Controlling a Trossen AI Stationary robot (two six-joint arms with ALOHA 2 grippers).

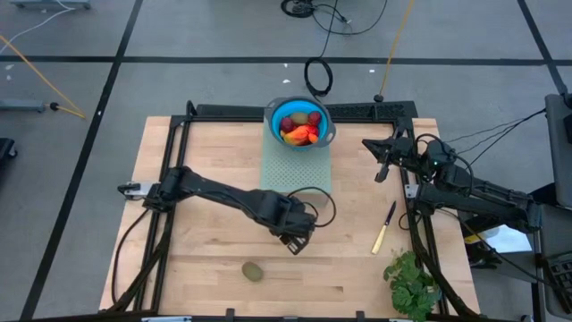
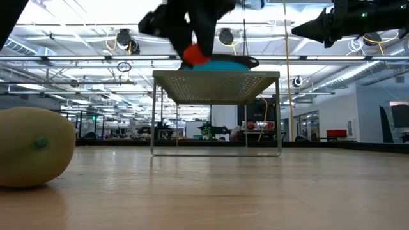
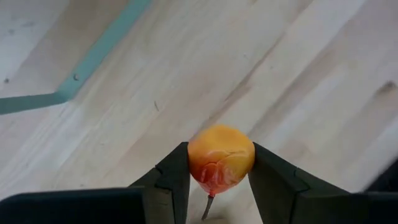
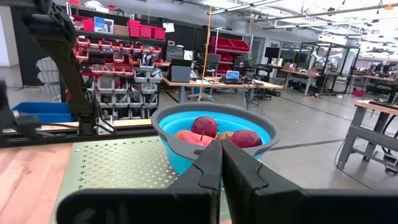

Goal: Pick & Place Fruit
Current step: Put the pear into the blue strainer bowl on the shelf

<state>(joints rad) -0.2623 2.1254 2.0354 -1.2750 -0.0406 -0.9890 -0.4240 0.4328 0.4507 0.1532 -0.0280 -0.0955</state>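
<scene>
My left gripper (image 1: pixel 298 237) hangs above the middle of the wooden table, shut on a small orange-red and yellow fruit (image 3: pixel 221 158). The low view shows this fruit (image 2: pixel 195 54) well above the tabletop. A blue bowl (image 1: pixel 299 122) with several fruits in it stands on a green perforated stand (image 1: pixel 295 170) at the far middle. A brownish-green oval fruit (image 1: pixel 253 271) lies on its side on the table near the front edge. My right gripper (image 1: pixel 368 143) is shut with nothing in it, up in the air at the far right, pointing toward the bowl (image 4: pixel 214 134). My left gripper pinches the round fruit's two opposite sides (image 3: pixel 193 163) between its two fingers (image 3: pixel 268 180). The fingers come from above, pointing steeply down. The fruit is lifted clear of the table, with a thin dark stem (image 3: pixel 208 206) showing at its end nearest the wrist.
A yellow-handled knife (image 1: pixel 384 228) lies on the table's right part, and a leafy green bunch (image 1: pixel 411 284) lies at the near right corner. The stand (image 2: pixel 216 83) rises on thin legs. A black frame (image 1: pixel 223 112) borders the table.
</scene>
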